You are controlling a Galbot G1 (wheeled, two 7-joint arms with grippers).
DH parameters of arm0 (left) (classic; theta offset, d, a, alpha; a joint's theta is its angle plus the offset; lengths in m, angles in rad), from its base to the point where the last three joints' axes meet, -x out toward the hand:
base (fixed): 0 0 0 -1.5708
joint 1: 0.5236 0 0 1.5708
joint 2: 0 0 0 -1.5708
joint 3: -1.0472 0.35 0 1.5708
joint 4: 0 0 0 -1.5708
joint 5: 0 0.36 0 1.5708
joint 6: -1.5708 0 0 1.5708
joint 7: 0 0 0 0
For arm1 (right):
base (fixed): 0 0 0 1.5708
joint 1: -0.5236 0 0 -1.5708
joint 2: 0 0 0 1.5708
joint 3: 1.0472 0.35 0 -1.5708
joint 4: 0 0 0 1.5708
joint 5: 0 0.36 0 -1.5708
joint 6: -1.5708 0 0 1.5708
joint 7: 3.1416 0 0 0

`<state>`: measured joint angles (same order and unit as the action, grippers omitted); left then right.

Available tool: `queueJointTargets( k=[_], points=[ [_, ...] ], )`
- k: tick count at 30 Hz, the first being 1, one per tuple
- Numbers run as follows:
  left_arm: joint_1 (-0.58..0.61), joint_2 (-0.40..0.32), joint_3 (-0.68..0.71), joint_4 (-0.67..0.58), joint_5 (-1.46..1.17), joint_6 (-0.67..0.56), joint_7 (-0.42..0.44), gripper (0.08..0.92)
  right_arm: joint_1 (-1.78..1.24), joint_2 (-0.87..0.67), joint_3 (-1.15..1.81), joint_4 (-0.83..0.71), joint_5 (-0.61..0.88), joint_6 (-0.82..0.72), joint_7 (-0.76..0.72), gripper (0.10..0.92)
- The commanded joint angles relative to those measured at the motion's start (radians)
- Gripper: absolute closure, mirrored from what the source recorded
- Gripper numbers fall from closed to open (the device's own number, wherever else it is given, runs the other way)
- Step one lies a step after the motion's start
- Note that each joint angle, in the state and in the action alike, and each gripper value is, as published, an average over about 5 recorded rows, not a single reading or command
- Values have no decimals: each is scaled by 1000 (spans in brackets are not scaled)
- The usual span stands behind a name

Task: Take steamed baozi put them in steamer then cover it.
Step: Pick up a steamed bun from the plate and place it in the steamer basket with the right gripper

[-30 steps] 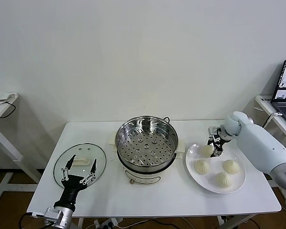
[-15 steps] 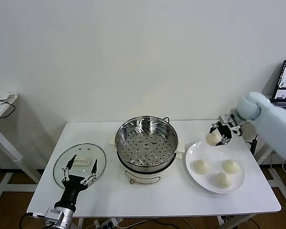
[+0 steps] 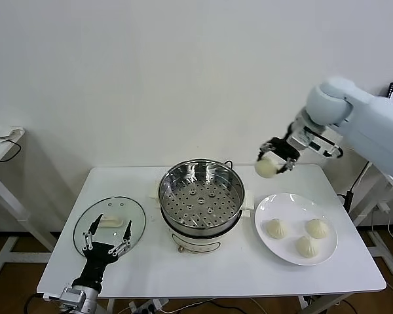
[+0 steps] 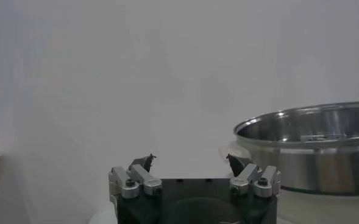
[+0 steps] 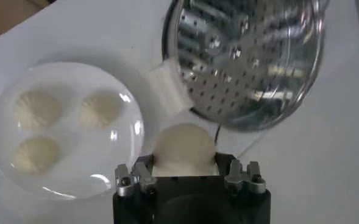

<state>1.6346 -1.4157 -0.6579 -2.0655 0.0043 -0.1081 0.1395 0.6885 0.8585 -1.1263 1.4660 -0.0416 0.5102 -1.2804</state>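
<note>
One baozi [image 3: 266,168] rides clamped in your right gripper [image 3: 273,159], aloft between plate [image 3: 327,257] and steamer [image 3: 200,196]; three wait plated. Next, carry it over the tray and lower gently. Left gripper [image 3: 107,237] idles spread above the cover [image 3: 109,224].

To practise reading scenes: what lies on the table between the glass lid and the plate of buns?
In the head view, the steamer stands between the glass lid and the plate, its perforated tray bare.
</note>
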Motion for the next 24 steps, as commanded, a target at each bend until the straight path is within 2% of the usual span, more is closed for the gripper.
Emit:
queueJointTargets(
  k=[1, 18, 24],
  points=[
    [0, 6, -4, 2, -1, 0, 0, 177, 128, 160, -141, 15, 37, 100, 18, 347],
    [-11, 23, -23, 31, -6, -4, 10, 177, -174, 422, -12, -452, -177, 260, 108, 347],
    [-21, 23, -24, 42, -11, -3, 13, 177, -232, 477, 38, -572, -237, 303, 131, 347]
  ],
)
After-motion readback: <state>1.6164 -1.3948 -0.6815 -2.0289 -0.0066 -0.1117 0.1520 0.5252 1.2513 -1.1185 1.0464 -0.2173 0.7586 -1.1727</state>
